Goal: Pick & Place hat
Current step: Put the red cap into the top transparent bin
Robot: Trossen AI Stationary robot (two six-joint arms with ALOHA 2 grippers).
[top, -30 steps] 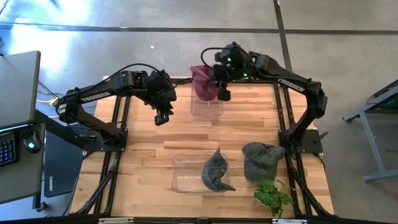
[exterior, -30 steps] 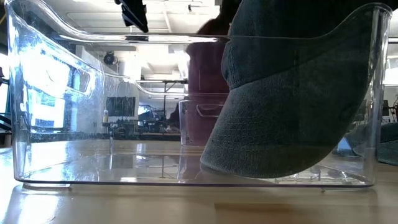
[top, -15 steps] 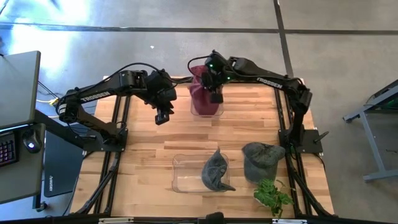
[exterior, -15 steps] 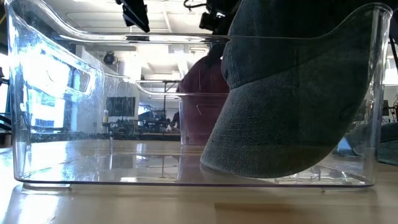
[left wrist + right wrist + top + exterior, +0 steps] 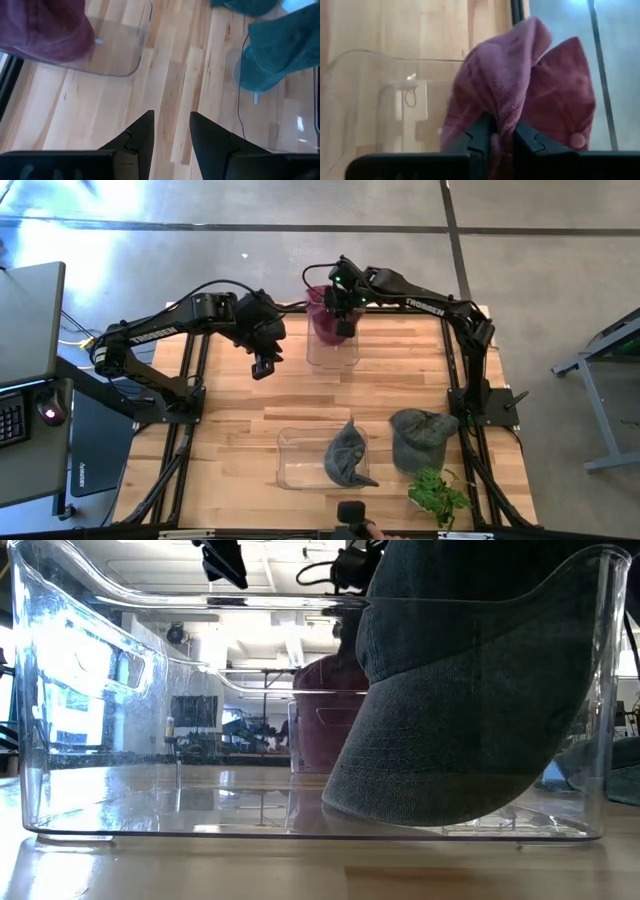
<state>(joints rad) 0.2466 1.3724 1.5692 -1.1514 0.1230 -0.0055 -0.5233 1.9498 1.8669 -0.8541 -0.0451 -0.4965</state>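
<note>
A maroon hat (image 5: 322, 312) hangs in the clear far bin (image 5: 333, 355) at the table's far edge, with my right gripper (image 5: 344, 326) shut on it. In the low view the maroon hat (image 5: 322, 710) reaches down inside that bin. A grey-blue hat (image 5: 348, 456) lies in the clear near bin (image 5: 290, 462). Another grey-green hat (image 5: 420, 438) lies crown up on the table to the right of it. My left gripper (image 5: 263, 366) hovers open over bare wood left of the far bin, holding nothing. My right gripper pinches a bunched fold of the maroon hat's cloth (image 5: 506, 112) between its two fingers (image 5: 481, 134). The fingers slant down from the table's right side. The hat hangs below and beside them inside the far bin; whether its lower end rests on the bin's floor I cannot tell.
A small green plant (image 5: 438, 496) stands at the near right corner. Bare wood lies between the two bins and along the table's left half. A desk with a keyboard and mouse (image 5: 48, 412) stands off the table's left side.
My right gripper has gone down and toward the table's left with the maroon hat. The hat, already partly in the far bin, has sunk further down into the bin. My left gripper has kept still.
</note>
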